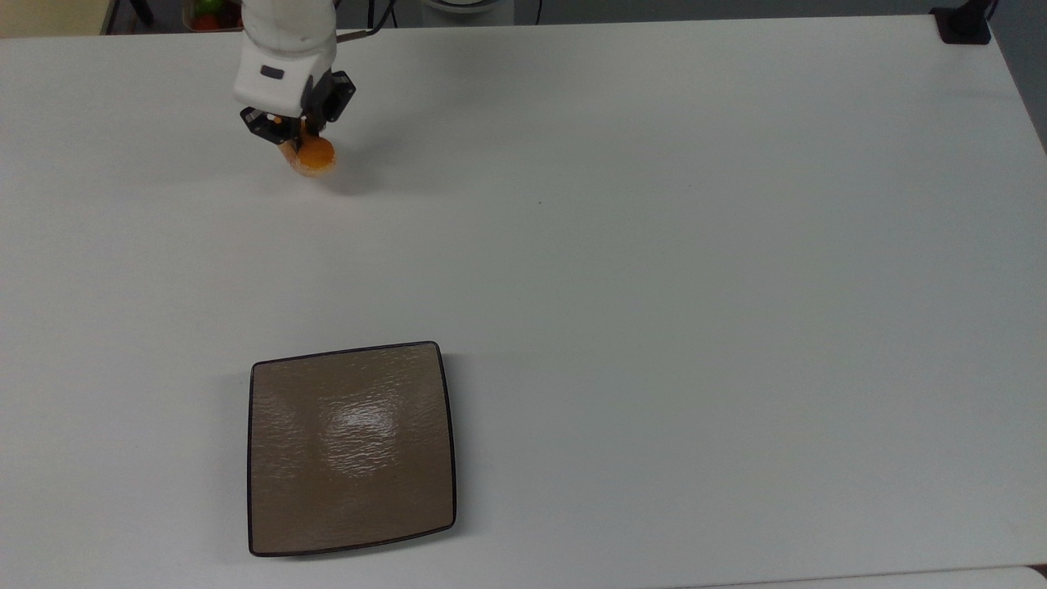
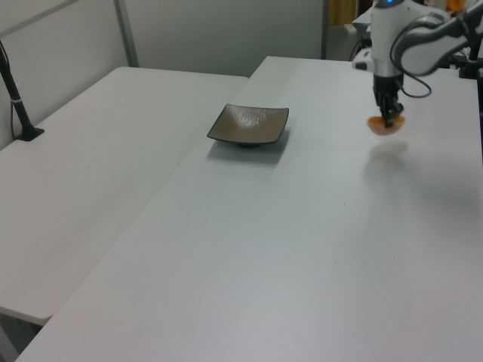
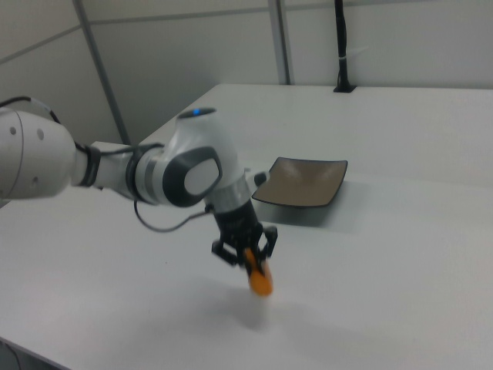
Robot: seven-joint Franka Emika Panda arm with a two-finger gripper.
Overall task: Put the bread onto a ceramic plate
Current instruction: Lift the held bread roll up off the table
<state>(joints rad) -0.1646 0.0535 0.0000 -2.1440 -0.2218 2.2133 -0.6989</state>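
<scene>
Orange bread (image 1: 311,155): clamped edge-on in the gripper (image 1: 293,141), hanging clear of the table (image 1: 654,245), free to carry.
Ceramic plate (image 1: 352,446): at 6 o'clock from the bread in the top view, bare, well apart.

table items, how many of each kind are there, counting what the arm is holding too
Bread: 1, the bread held in the gripper, lifted off the table
Plates: 1, the plate, nothing on it
Total: 2
</scene>
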